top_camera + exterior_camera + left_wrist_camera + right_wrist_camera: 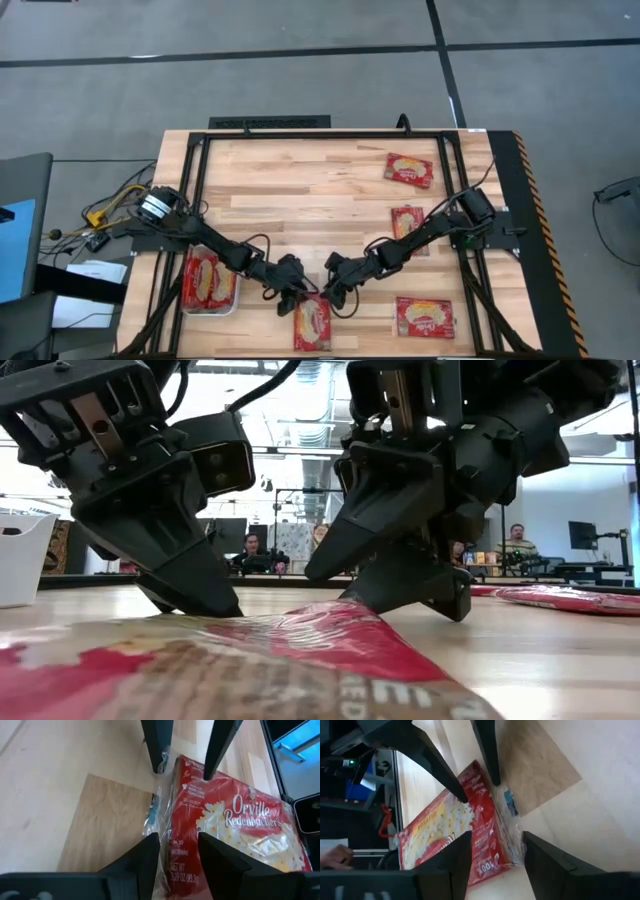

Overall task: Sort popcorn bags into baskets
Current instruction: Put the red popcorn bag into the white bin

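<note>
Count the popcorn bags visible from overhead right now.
6: one far right, one mid right, one near right, one under both grippers, two in the tray; more may hide beneath.

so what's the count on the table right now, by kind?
Flat red rectangular popcorn packets on bare wood: 4
Red packets showing in the tray: 2
White shallow rectangular plastic tray: 1
Total: 7

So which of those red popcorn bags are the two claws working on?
The bag at the table's near edge, between the left gripper and right gripper; the others lie apart.
</note>
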Robot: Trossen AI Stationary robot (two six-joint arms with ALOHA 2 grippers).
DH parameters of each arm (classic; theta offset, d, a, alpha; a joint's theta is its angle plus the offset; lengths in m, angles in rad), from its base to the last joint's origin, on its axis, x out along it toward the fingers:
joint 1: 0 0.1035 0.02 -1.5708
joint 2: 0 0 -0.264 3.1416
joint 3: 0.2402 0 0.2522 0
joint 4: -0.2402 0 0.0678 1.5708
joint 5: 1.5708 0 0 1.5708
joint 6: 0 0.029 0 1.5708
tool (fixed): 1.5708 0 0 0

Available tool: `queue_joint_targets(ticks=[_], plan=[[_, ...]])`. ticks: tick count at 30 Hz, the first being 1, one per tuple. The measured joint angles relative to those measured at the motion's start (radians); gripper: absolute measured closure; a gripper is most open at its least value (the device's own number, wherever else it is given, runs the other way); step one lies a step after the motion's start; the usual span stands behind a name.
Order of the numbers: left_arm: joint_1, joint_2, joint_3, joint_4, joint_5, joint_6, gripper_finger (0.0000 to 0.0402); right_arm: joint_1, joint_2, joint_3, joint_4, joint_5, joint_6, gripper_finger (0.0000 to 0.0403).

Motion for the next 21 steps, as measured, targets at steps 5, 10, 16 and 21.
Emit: queue_joint_targets(ticks=[5, 10, 16, 21], plan=[[0.000, 0.006, -0.001, 0.032, -0.019, 0.038, 0.0262, 0.007, 0.002, -0.003, 0.027, -0.028, -0.058, 0.0257], [0.005, 0.009, 0.023, 0.029, -0.032, 0.117, 0.0262, -0.004, 0.004, -0.004, 0.020, -0.039, -0.192, 0.0376], [0.025, -0.005, 0.069, -0.022, -0.032, 0.261, 0.0262, -0.038, -0.048, -0.001, -0.068, -0.028, -0.503, 0.0396], [0.049, -0.114, 0.111, -0.228, -0.064, 0.303, 0.0262, -0.051, -0.133, 0.065, -0.353, 0.125, -0.742, 0.0398]])
